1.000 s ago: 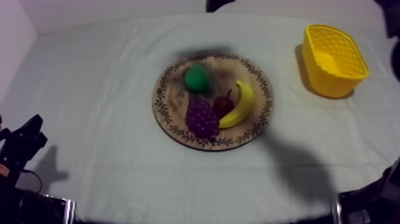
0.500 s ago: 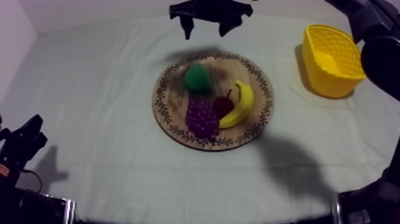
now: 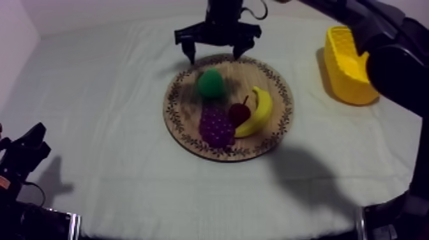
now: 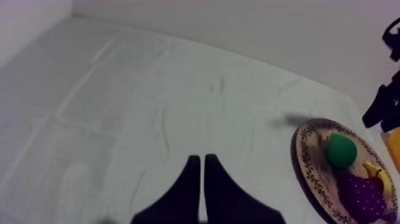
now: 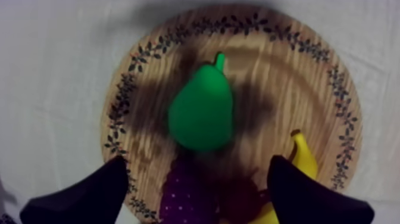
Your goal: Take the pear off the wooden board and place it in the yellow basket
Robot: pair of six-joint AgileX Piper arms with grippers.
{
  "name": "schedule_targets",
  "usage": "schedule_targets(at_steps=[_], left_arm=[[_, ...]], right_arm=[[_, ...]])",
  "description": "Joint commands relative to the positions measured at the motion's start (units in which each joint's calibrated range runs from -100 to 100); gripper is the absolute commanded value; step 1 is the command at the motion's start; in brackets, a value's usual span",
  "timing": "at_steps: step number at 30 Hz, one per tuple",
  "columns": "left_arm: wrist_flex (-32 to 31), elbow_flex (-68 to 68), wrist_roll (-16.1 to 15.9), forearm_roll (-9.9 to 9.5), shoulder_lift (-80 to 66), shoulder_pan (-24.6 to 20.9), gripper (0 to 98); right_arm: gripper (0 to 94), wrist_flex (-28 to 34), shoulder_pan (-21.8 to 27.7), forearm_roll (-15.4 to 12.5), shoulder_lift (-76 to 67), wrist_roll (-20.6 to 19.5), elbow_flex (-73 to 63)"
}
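Grey-white cloth, wooden board at its middle, pale wall behind

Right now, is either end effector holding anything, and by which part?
Nothing is held. The right end effector is open above the board, clear of the pear; the left end effector is shut empty.

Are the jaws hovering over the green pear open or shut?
Open. The right gripper has its jaws wide apart, gripping nothing; the pear lies untouched on the wooden board.
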Motion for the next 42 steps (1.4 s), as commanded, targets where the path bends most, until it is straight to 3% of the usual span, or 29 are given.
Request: schedule_targets(at_steps=[1,16,27,35,42], left_arm=[[0.0,0.0,0.0,0.01,0.0,0.0,0.1],[0.0,0.0,0.0,0.01,0.0,0.0,0.1],[0.0,0.0,0.0,0.01,0.0,0.0,0.1],[0.0,0.0,0.0,0.01,0.0,0.0,0.1],[0.0,0.0,0.0,0.01,0.0,0.0,0.1]], right_arm=[[71.4,0.2,-0.1,-0.2,2.9,-0.4,-0.4],[66.4,0.2,0.1,0.0,15.1,-1.8,-7.9],[37.5,0.0,-0.4,1.9,18.4,-0.3,-11.0],[33.9,0.0,-0.9,2.3,14.8,0.0,-8.0],[31.8,0.2,0.0,2.5,3.4,0.7,-4.0]])
